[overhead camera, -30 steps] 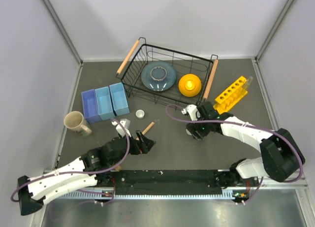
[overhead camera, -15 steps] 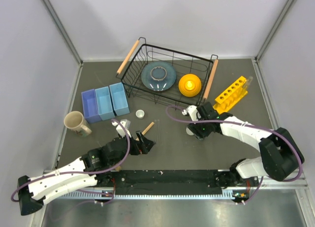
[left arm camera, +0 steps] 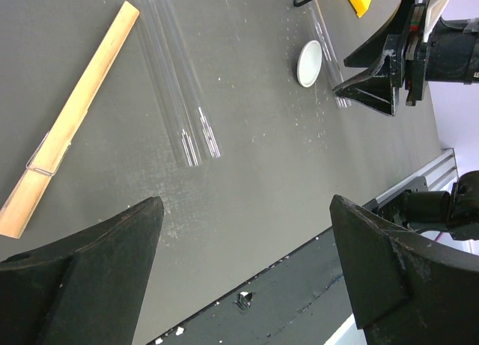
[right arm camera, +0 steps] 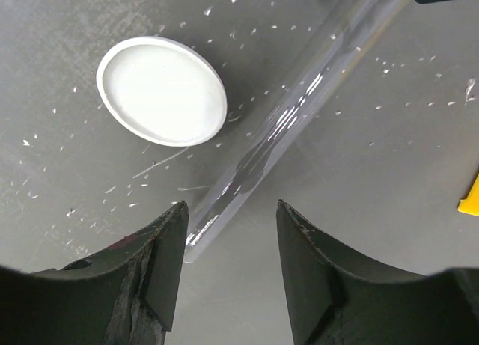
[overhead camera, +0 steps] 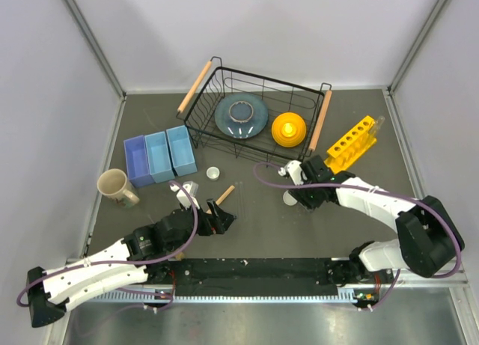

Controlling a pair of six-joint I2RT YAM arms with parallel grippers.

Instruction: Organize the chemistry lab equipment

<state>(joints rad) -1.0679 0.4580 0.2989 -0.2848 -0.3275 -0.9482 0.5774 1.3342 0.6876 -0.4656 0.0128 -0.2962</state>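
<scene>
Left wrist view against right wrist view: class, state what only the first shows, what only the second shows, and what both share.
Only the left wrist view: the wooden stick, a pair of clear tubes beside it, and the open left gripper. Only the right wrist view: no further object, just a close look at the single tube ending between the open fingers of the right gripper. Both: that tube, that gripper, the white round piece and a yellow rack corner.

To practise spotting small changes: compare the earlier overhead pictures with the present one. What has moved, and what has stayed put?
The right tool has shifted slightly toward the yellow rack, uncovering more of the small white dish, and its jaws have narrowed around the end of a clear tube without gripping it. The left tool, wide open, the wooden clothes peg and the wire basket stayed as they were.
</scene>
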